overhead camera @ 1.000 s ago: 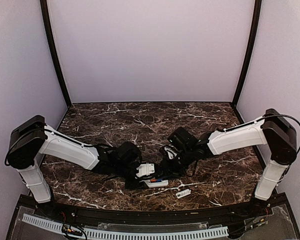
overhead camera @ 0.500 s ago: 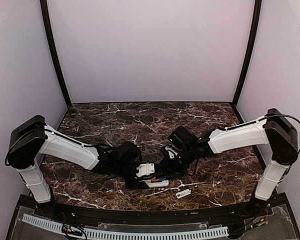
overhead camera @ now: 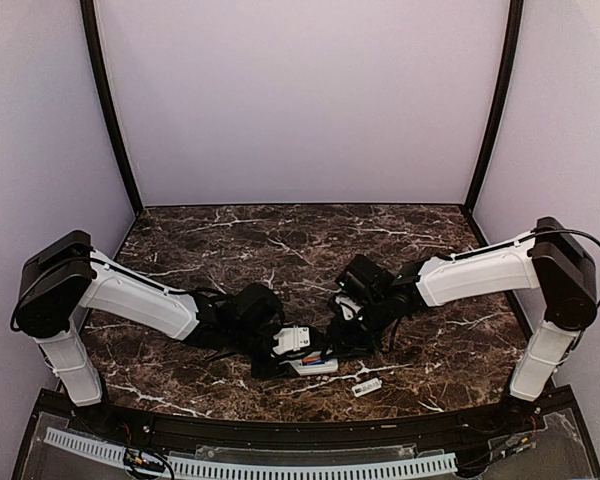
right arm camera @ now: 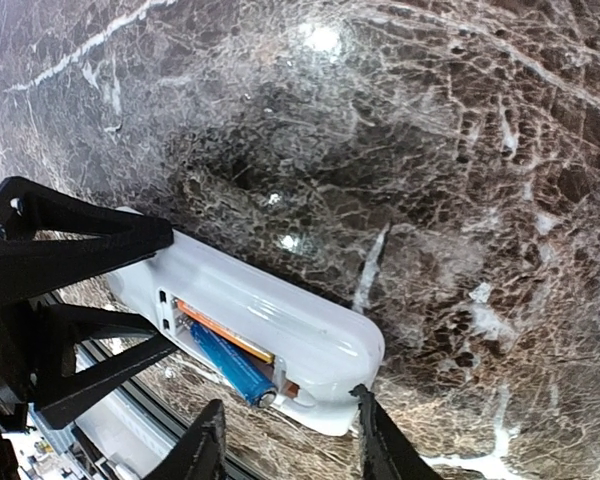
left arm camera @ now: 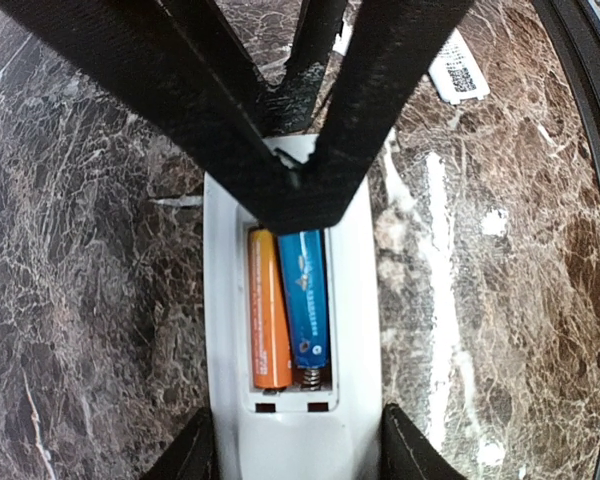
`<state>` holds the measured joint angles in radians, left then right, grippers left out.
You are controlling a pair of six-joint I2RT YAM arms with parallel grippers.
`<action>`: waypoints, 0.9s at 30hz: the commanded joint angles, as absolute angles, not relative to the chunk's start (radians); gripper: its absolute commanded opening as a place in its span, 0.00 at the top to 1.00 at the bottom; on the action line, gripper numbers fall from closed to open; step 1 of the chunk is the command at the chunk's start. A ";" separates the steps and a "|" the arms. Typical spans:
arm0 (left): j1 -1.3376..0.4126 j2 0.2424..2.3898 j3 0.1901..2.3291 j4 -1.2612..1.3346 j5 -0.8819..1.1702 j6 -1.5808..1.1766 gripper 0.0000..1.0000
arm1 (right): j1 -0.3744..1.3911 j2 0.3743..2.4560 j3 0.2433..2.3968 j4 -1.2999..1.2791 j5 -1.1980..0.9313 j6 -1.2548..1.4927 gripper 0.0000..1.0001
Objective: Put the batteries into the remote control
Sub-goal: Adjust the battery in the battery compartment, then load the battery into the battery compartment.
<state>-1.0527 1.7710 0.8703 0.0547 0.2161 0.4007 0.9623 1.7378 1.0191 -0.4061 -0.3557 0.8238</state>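
The white remote control (left arm camera: 355, 300) lies back up on the marble, its battery bay uncovered. My left gripper (left arm camera: 295, 450) is shut on its sides at one end. In the bay the orange battery (left arm camera: 268, 310) and the blue battery (left arm camera: 305, 300) lie side by side, the blue one against a spring. At the other end my right gripper (right arm camera: 290, 440) stands open over the remote (right arm camera: 270, 310). The blue battery's (right arm camera: 225, 365) end sits between its fingers and seems to ride slightly above the rim. From above, both grippers meet at the remote (overhead camera: 310, 364).
A small loose white cover piece (overhead camera: 367, 386) lies on the marble to the right of the remote, near the table's black front rim (overhead camera: 300, 425). The same cover piece (left arm camera: 458, 68) shows beyond my right fingers (left arm camera: 380, 100). Walls enclose the back and sides.
My right wrist has shifted slightly to the right. The left arm, the remote and the cover piece have not moved.
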 commanded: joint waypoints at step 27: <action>-1.078 1.827 0.874 0.094 0.245 0.405 1.00 | 0.971 1.766 1.023 -0.363 -0.396 0.845 0.96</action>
<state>-1.0534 1.7744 0.8703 0.0616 0.2173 0.4007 0.9623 1.7473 1.0233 -0.3550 -0.4072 0.8402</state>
